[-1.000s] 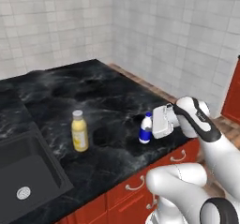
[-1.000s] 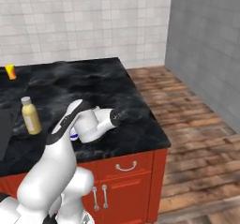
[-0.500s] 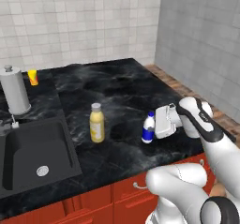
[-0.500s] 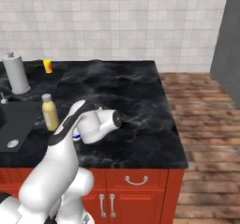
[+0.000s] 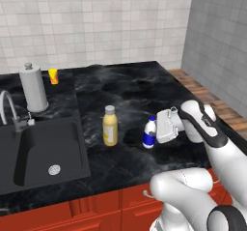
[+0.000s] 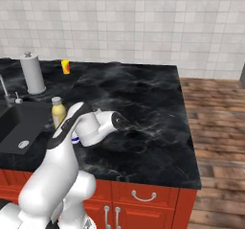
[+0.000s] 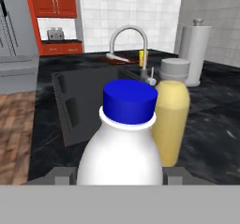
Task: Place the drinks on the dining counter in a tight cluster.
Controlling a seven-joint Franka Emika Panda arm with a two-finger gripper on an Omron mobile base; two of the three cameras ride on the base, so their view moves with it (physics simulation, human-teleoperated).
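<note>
My gripper (image 5: 155,132) is shut on the small white bottle with a blue cap and blue label (image 5: 150,133), carried upright just above the dining counter (image 5: 126,91). In the hand view this bottle (image 7: 125,145) stands between the two fingertips (image 7: 60,175). A yellow bottle with a grey cap (image 5: 110,126) stands on the counter a short way left of it, and in the hand view the yellow bottle (image 7: 174,121) is just behind and right. From the right base view the yellow bottle (image 6: 58,112) is beside my arm.
A black sink (image 5: 44,149) with a curved faucet (image 5: 9,110) is set into the counter on the left. A grey paper towel roll (image 5: 33,87) and a small orange cup (image 5: 53,76) stand at the back. The counter's right edge meets wooden floor (image 6: 215,127).
Both base views have swung as the base drove, bringing the sink, paper towel roll and cup into view. The gripper still holds the small bottle, now closer to the yellow bottle.
</note>
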